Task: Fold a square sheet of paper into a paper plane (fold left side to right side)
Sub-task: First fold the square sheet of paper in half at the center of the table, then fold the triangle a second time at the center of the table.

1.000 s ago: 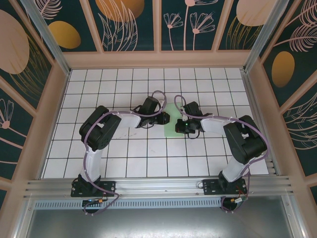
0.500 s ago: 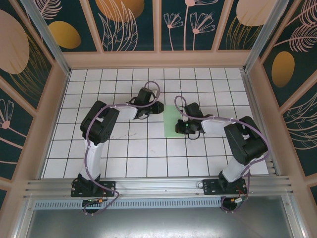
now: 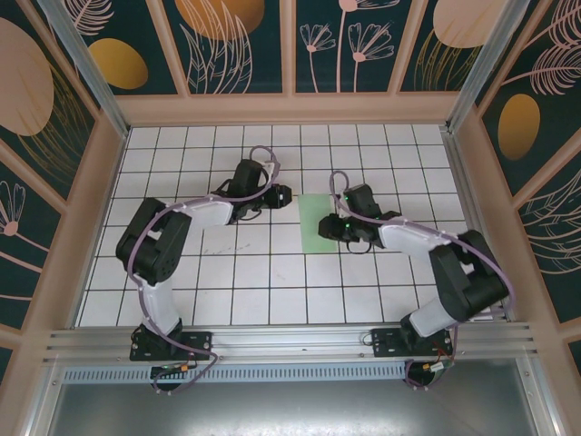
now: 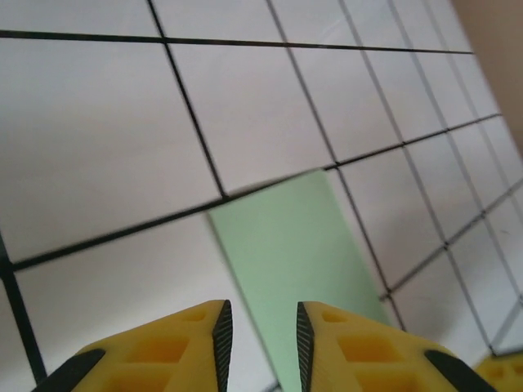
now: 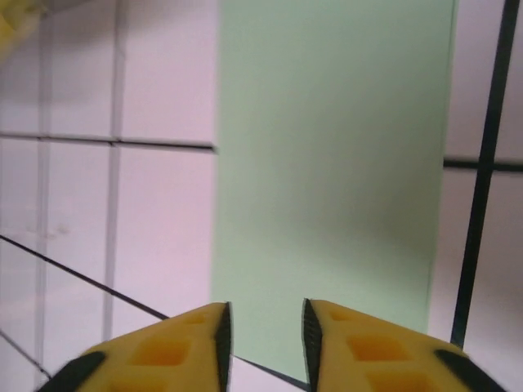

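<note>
Overhead, right hand (image 3: 325,226) covers paper's (image 3: 311,209) right edge; it and left hand (image 4: 259,339) released, empty.

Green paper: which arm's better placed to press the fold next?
Right, likely. The right fingers hang open over the green paper near its middle. The left fingers sit by its far-left corner, so they'd need to travel further.
</note>
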Action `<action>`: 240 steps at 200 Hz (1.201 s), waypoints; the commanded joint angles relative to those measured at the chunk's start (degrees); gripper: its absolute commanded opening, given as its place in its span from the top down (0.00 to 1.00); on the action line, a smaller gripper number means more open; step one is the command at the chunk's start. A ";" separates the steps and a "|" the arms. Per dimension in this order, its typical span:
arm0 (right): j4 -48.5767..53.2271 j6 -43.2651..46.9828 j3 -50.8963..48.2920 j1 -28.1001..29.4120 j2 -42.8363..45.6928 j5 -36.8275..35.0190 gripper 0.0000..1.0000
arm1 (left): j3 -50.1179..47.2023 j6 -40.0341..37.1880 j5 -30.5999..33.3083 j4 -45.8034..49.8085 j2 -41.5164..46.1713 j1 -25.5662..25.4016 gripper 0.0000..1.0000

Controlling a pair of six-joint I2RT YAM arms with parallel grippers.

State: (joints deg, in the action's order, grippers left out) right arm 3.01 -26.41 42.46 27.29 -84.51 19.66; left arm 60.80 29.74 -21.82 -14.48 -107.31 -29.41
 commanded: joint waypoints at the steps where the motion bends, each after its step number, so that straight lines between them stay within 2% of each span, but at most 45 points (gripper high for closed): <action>1: -5.53 -1.63 -2.80 -3.48 6.91 0.31 0.56 | -4.44 5.06 -5.32 -4.43 1.96 -1.20 0.68; 25: -8.51 -3.60 -7.59 -8.36 13.17 -1.15 0.40 | -4.79 8.46 -8.80 -7.84 -0.11 -2.98 0.68; 59: -17.14 -10.92 -16.69 -16.00 20.52 3.27 0.10 | -0.48 7.56 -8.69 -5.31 -5.06 -4.02 0.68; 73: -18.40 -12.41 -19.24 -17.72 22.39 3.98 0.01 | 1.25 7.04 -7.56 -3.99 -6.59 -3.99 0.69; 133: -14.56 -11.52 -21.29 -18.85 24.08 4.36 0.01 | 9.40 4.83 -3.41 1.36 -13.94 -4.03 0.70; 154: -11.39 -9.90 -19.75 -18.84 23.49 3.78 0.01 | 9.41 4.65 -2.53 1.97 -14.70 -4.08 0.70; 186: -7.72 -8.07 -15.62 -18.85 19.66 6.60 0.02 | 9.72 4.57 -2.70 2.52 -16.60 -4.06 0.70; 220: -2.65 -5.55 -8.80 -18.60 10.55 11.76 0.12 | 9.28 4.10 -2.48 2.96 -16.97 -3.99 0.73; 240: -3.07 -5.11 -5.26 -17.88 3.95 16.86 0.24 | 8.74 4.10 -2.58 2.55 -16.77 -4.06 0.74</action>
State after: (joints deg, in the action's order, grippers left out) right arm -2.55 -33.50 32.88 8.78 -74.72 29.34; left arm 69.97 35.18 -25.21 -14.02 -121.91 -33.54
